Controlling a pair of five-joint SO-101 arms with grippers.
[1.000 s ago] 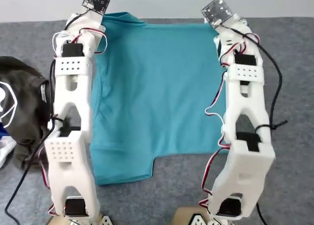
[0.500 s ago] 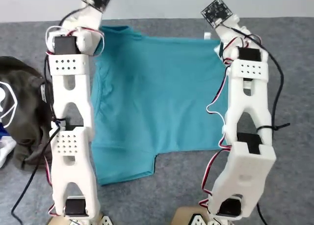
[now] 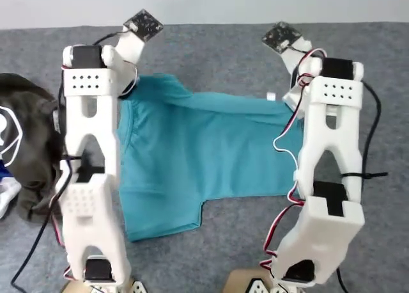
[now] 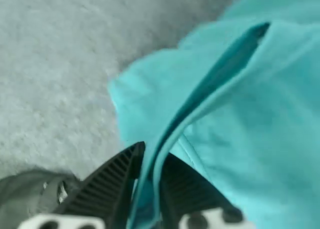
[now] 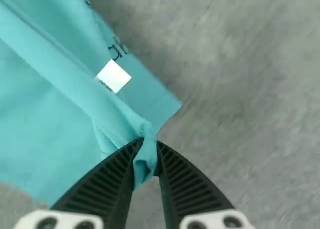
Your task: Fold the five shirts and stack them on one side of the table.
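The teal shirt [image 3: 204, 158] is spread on the grey desk [image 3: 223, 56] between the arms, its near part flat and its far edge raised. The left end effector [image 4: 150, 156] is clamped on the fabric at the far-left corner. The right end effector [image 5: 148, 145] is clamped on the far-right corner, near the white label [image 5: 114, 78]. Both corners are judged to be held level so that the far edge can be folded over straight. A dark heap of garments [image 3: 25, 146] lies at the left, apparently set aside for folding.
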